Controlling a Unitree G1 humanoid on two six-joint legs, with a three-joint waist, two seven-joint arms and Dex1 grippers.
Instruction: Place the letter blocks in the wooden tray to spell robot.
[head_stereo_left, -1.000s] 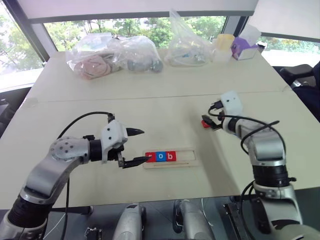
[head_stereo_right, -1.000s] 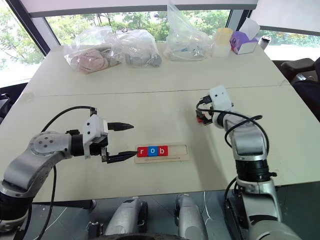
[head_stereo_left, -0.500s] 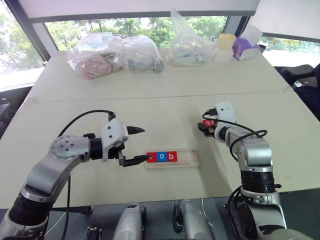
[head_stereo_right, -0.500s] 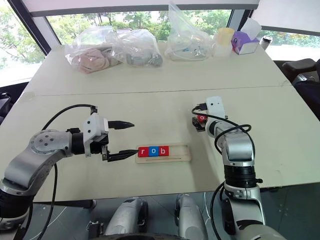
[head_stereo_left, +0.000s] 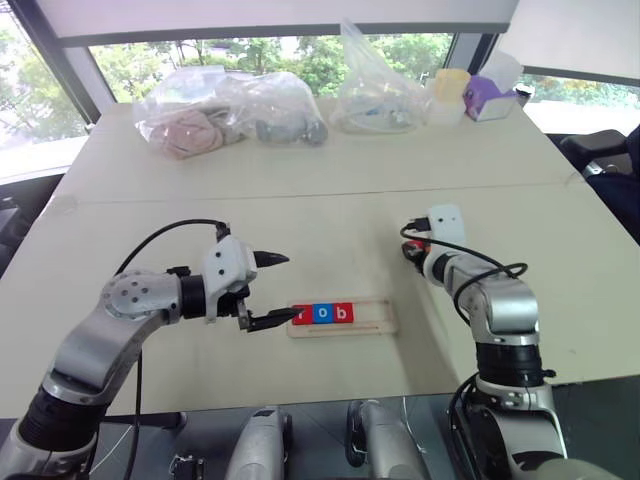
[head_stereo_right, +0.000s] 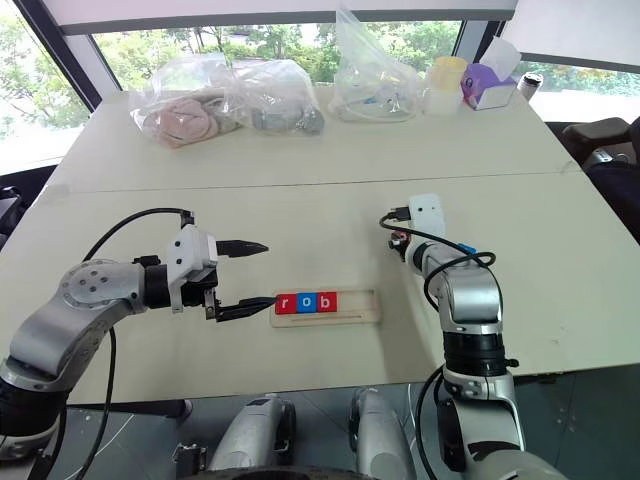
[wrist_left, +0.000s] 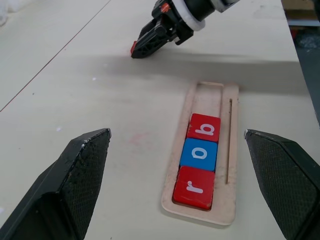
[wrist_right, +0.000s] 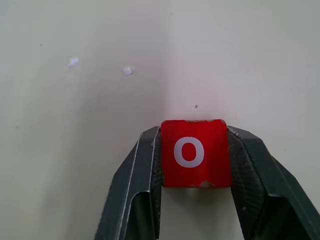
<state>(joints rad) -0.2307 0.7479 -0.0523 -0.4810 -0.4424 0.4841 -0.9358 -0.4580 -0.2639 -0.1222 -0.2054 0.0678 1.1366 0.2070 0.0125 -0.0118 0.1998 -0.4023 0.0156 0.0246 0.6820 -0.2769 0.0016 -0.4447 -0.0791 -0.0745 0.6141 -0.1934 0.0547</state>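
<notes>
- Noting the nearest items first: the wooden tray (wrist_left: 202, 165) lies on the tabletop (head_stereo_left: 330, 200) with three letter blocks seated at its left end, red r (wrist_left: 194, 187), blue o (wrist_left: 199, 154), red b (wrist_left: 203, 127); the two slots toward the right arm are bare.
- Left gripper (head_stereo_left: 272, 290) hovers just beside the tray's left end, near the r; jaws wide apart, holding nothing, unmoved over the last second.
- Change: a second ago the right gripper (wrist_right: 195, 170) stood open above a red block further out on the tabletop; it has since dropped onto it and closed; jaws now clamped on the red o block (wrist_right: 195, 152), one finger on each side edge, letter face up.
- Block sits between the fingertips, apparently on or barely above the tabletop; cannot tell which.
- Meaning for task: fourth letter looks secured; judged next step is lift and carry to the slot touching the b; a t block is not identified.
- Risk: shallow grip near the fingertips; block could twist on the lift.
- Far edge: plastic bags (head_stereo_left: 230, 115) and a purple box (head_stereo_left: 487, 98), well apart from the work.
</notes>
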